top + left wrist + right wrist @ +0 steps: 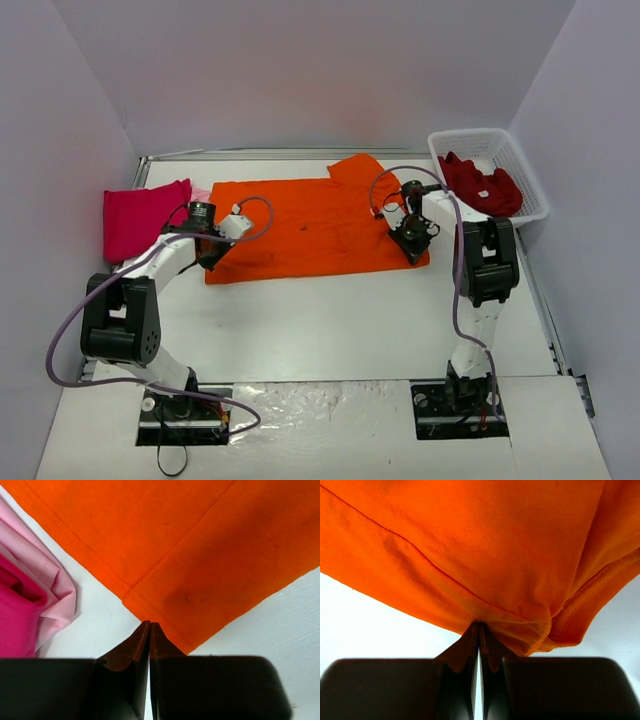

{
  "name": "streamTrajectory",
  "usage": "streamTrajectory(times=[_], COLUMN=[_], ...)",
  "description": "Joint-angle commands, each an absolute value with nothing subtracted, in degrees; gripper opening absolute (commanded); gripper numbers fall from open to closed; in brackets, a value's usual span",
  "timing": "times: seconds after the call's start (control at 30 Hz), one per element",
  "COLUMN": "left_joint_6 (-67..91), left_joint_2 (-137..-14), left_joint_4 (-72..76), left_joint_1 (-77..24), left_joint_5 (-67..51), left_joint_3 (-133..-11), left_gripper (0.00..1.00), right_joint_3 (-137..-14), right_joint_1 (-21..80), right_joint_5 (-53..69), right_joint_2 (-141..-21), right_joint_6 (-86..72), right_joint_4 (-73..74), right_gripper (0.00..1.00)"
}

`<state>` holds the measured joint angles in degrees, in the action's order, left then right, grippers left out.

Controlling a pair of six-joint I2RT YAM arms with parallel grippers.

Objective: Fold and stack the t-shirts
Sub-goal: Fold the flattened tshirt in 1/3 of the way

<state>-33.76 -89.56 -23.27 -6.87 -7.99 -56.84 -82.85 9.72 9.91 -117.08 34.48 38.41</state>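
A bright orange t-shirt (310,225) lies spread flat across the middle of the table. My left gripper (208,258) is at its near left corner. In the left wrist view the left gripper (150,625) is shut, its tips meeting on the hem of the orange t-shirt (200,545), which lies flat. My right gripper (412,245) is at the near right corner. In the right wrist view the right gripper (479,626) is shut on a bunched fold of the orange t-shirt (470,545), raised a little off the table.
A folded magenta-pink t-shirt (140,215) lies on a pale pink t-shirt (201,193) at the left edge; both also show in the left wrist view (15,615), (55,585). A white lattice basket (525,165) at the back right holds dark red t-shirts (480,185).
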Motion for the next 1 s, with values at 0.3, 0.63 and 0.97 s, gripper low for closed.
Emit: streamTrajectory(times=[0.3, 0.63, 0.97], left_joint_6=[-31.91, -33.22, -34.98], left_joint_2=[-92.11, -99.48, -99.49], left_joint_4=[-24.34, -30.76, -33.22], left_joint_1=[-8.44, -9.32, -9.32], left_joint_5=[-8.69, -7.91, -4.92], left_joint_3=[-59.94, -61.96, -59.24], left_gripper=[0.02, 0.02, 0.02], right_joint_3=[-82.53, -82.53, -79.90], right_joint_1=[8.53, 8.44, 8.35], right_joint_5=[8.53, 8.00, 6.42], right_joint_2=[-119.36, -120.41, -119.01], right_joint_6=[35.33, 34.80, 35.07], right_joint_4=[39.81, 39.90, 40.69], right_gripper=[0.00, 0.00, 0.00])
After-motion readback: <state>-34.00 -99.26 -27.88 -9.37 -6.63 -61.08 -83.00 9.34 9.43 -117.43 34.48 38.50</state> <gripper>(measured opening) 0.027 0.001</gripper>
